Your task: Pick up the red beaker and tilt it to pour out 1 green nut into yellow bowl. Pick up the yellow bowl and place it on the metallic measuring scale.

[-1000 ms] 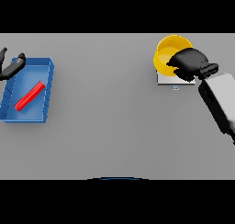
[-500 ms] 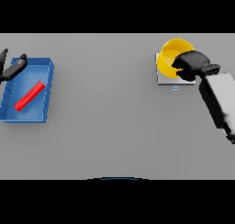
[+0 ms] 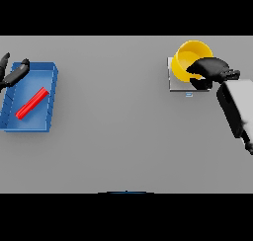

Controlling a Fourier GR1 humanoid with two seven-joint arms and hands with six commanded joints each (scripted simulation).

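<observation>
The yellow bowl (image 3: 189, 59) stands tilted over the back of the metallic measuring scale (image 3: 176, 82) at the far right. My right hand (image 3: 210, 70) is at the bowl's right rim, its fingers curled over the edge. The red beaker (image 3: 31, 103) lies on its side in the blue tray (image 3: 45, 122) at the far left. My left hand (image 3: 13, 75) hovers at the tray's back left corner with its fingers relaxed and holds nothing. No green nut is visible.
My right forearm (image 3: 238, 108) runs from the right edge up to the bowl. The grey table (image 3: 113, 111) stretches between the blue tray and the scale.
The right hand and the yellow bowl have shifted a little to the right over the scale. The left hand has drifted slightly to the right.
</observation>
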